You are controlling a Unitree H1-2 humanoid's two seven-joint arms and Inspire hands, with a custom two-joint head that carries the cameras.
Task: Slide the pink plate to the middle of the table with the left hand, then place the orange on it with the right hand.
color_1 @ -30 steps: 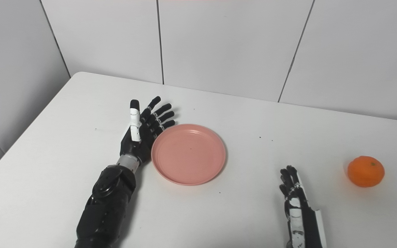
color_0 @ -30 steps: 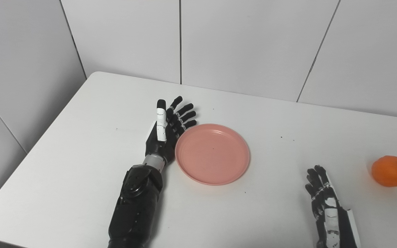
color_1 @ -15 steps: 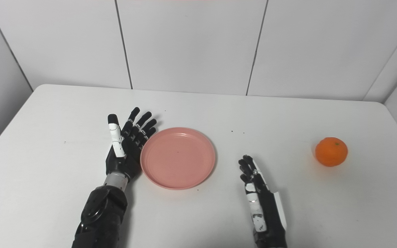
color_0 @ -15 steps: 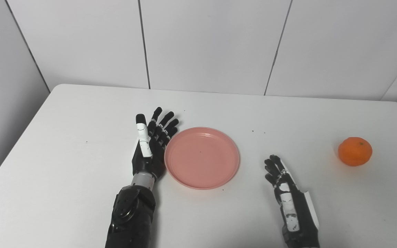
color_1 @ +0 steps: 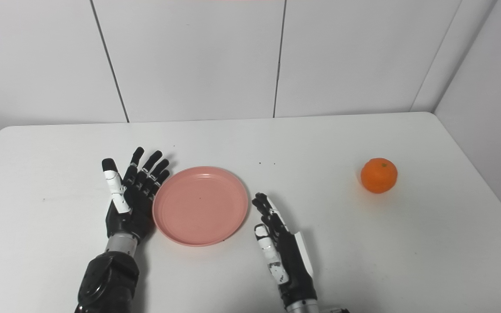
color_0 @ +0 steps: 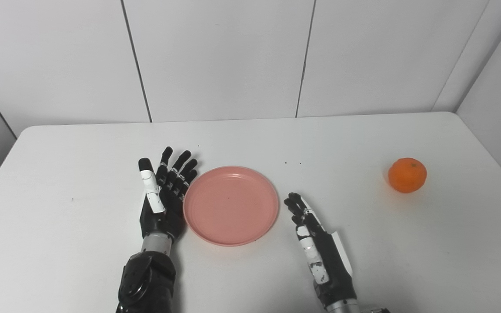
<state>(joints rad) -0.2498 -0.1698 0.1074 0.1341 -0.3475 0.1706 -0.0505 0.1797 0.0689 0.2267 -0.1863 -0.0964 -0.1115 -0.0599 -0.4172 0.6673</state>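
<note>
Pink plate (color_0: 231, 205) sits mid-table, the left hand (color_0: 163, 198) flat against its left rim, fingers spread. The orange (color_0: 407, 174) lies well off to the right, nearer the empty right hand (color_0: 315, 243).

left robot hand (color_0: 163, 198) splayed, right robot hand (color_0: 315, 243) flat, empty

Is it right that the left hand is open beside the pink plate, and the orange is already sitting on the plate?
Not quite. The left hand is open beside the pink plate, but the orange is not on it. The left eye view shows the orange on the table, far off to the plate's right, with the plate empty.
</note>
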